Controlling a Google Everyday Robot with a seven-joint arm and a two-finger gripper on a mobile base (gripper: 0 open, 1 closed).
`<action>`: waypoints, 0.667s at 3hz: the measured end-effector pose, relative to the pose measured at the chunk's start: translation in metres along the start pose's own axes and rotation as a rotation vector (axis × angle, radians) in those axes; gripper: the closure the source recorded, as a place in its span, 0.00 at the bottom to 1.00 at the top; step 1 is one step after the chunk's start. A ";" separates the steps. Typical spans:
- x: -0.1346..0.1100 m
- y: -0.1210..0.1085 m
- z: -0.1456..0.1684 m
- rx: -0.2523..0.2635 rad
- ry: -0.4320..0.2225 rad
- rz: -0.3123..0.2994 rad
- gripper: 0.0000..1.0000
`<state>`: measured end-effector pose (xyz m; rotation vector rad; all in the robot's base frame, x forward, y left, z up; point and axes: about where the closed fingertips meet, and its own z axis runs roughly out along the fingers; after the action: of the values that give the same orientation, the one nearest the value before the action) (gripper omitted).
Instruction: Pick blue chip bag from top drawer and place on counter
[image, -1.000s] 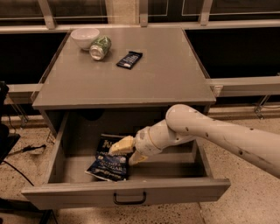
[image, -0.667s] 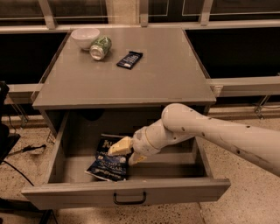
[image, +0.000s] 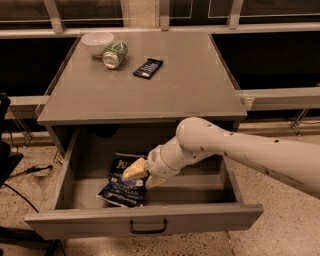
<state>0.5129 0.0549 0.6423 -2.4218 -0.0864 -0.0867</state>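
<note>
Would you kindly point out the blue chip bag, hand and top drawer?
blue chip bag (image: 120, 192): camera view, lower printed face.
hand (image: 139, 177): camera view, pale tip, at the bag.
top drawer (image: 210, 219): camera view, front panel.

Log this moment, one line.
gripper: inside open grey top drawer, at dark navy foil chip bag | bag: on drawer floor | grey counter: no bag yet

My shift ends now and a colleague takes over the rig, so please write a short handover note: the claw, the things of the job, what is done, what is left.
Claw: down inside the open drawer, at the upper right edge of the bag; a grip cannot be confirmed.
Bag: lies on the drawer floor, left of centre.
Counter: bowl, can and bar at the back left.
Done: drawer is open, claw is at the bag.
Left: grasp the bag, lift it out, place it on the counter.
</note>
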 end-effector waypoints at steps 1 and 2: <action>-0.002 -0.001 0.003 -0.050 0.003 -0.031 0.52; -0.004 -0.001 0.006 -0.109 0.007 -0.066 0.71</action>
<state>0.5087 0.0594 0.6383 -2.5273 -0.1626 -0.1328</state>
